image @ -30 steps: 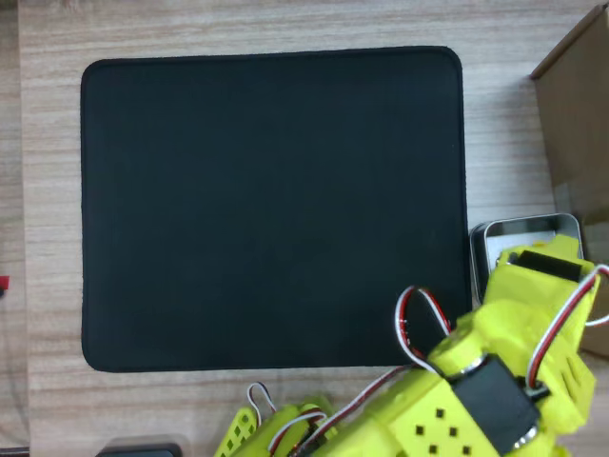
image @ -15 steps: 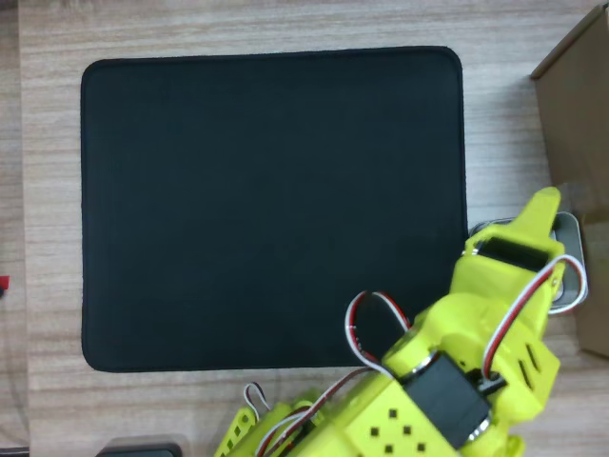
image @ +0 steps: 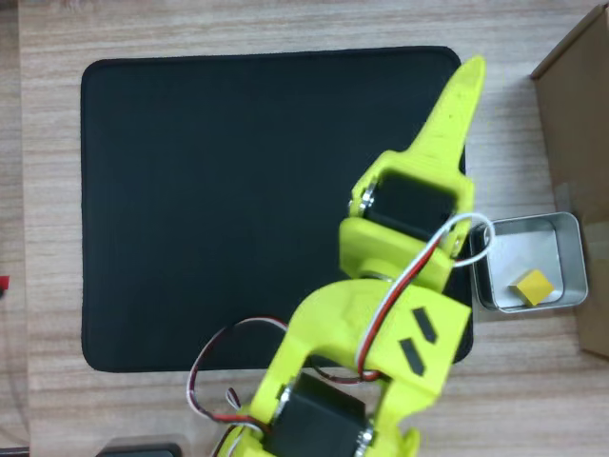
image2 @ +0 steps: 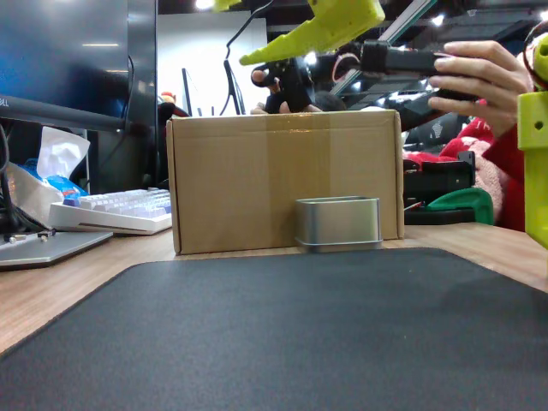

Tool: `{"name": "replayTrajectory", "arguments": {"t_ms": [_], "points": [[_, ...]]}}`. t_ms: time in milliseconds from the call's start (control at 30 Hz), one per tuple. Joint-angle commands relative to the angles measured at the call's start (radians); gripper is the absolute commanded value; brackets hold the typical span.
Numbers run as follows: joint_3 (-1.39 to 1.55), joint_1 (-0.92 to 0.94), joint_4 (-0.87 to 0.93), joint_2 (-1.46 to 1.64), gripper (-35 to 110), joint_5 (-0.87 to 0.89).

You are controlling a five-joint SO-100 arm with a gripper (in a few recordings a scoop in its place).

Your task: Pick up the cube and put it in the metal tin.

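The cube [image: 533, 286] lay inside the tin [image: 571, 233] at the right edge of the overhead view, tilted a little and resting toward the tin's lower right corner; so the placing looked done, and the step in hand was judged to be the retreat of the arm; the claw [image: 457, 95] pointed toward the upper right of that frame, over the right edge of the black mat [image: 238, 190], well apart from the tin and holding nothing; one long yellow finger showed clearly, but whether the jaws stood parted or together could not be told from above; in the fixed view the claw [image2: 295, 38] hung high in the upper middle of the frame, above the cardboard box [image2: 282, 180], with the tin [image2: 338, 224] standing on the worktop [image2: 68, 282] just in front of the box, in the middle of the frame

To finish well, the arm would best keep that height while it swung toward the lower part of the overhead frame, since the forearm and its looped wires [image: 471, 238] passed close beside the tin's left wall; a low or hasty sweep there might catch the rim and tip the cube out; the box close behind the tin left little room on that side, so the safer path ran back over the mat, slowly
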Motion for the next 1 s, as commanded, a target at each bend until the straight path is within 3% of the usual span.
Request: {"name": "replayTrajectory", "arguments": {"t_ms": [0,133,500,733,967], "points": [[0.118,-0.009,-0.092,0.092,23,0.031],[0.253,-0.118,-0.130,0.202,23,0.095],[0.425,-0.368,0.089,0.509,11,0.020],[0.520,-0.368,0.158,0.609,0,-0.008],[0.571,-0.396,0.255,0.609,0,0.075]]}}
